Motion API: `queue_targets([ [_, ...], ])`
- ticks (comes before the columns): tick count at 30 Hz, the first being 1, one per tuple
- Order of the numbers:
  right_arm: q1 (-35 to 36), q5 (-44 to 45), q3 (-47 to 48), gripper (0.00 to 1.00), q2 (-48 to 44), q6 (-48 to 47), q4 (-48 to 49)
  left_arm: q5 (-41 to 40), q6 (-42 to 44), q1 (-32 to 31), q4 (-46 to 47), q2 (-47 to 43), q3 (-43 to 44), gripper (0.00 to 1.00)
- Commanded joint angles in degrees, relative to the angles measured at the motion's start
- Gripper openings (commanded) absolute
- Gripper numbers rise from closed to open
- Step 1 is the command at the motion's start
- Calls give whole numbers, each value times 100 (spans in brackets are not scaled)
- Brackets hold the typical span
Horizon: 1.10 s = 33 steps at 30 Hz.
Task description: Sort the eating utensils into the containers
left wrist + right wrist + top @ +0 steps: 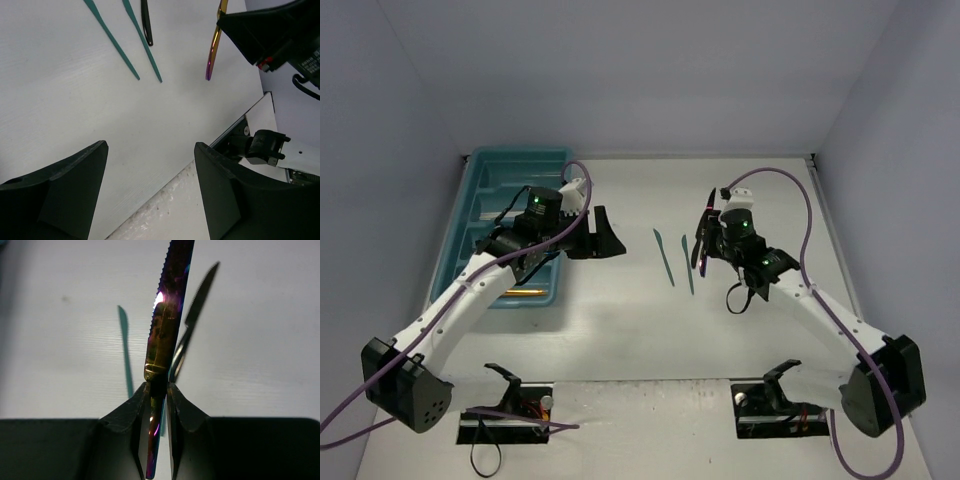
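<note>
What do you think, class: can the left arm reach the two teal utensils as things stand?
Probably yes. The left gripper is open and empty, with bare table between it and the teal utensils. The right gripper, holding the iridescent knife close by, may crowd it.

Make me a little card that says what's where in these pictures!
tray: far left, gold utensil inside
left jaws: open, empty, beside tray
right jaws: shut on knife
knife: iridescent purple, serrated
table: two teal utensils, one black utensil
</note>
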Motion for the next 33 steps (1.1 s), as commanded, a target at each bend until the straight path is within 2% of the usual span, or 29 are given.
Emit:
queue_targets([
  [1, 189, -1024, 332, 0, -536, -692, 550, 97, -478, -119, 1173, 95, 369, 67],
  [8, 666, -1917, 556, 0, -631, -1136, 664, 24, -710, -580, 2111, 813, 846, 67],
  [17, 953, -2152, 620, 0, -621, -1199, 786, -379, -673, -793, 2346, 1250, 1098, 63],
  [24, 988, -2241, 584, 0, -603, -1128, 913, -536, -1042, -839, 2882, 1456, 884, 55],
  [33, 1005, -2268, 456, 0, -603, -1026, 1136, -182, -1372, -1020, 3379, 1751, 778, 33],
])
